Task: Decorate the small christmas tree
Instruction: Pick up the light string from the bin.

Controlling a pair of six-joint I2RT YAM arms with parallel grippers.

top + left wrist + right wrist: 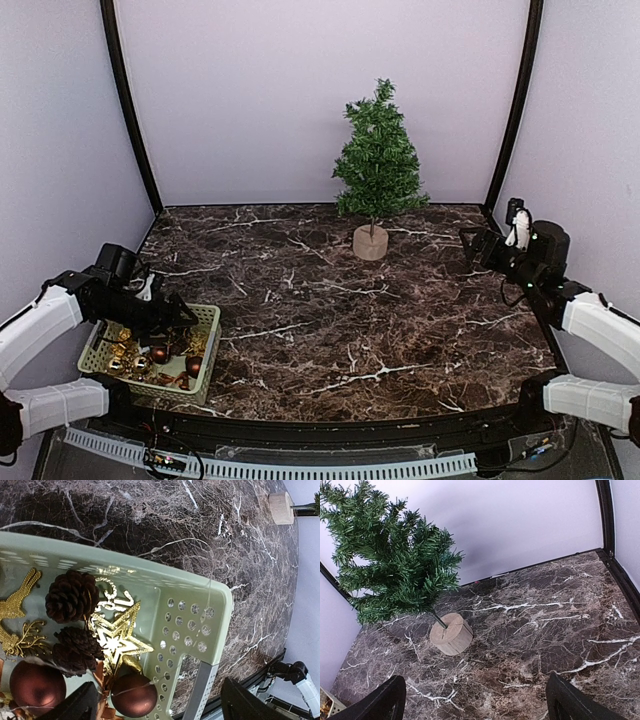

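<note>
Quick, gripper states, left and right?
Left gripper: open, empty, over the basket.
Right gripper: open, empty, facing the small christmas tree.

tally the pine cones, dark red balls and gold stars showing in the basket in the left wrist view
pine cones: 2
dark red balls: 2
gold star: 1
total: 5

Your dark marble table [330,320], two things on it.
The small christmas tree [378,160] stands upright far centre; you have a pale green basket [212,345] near the left front edge.
</note>
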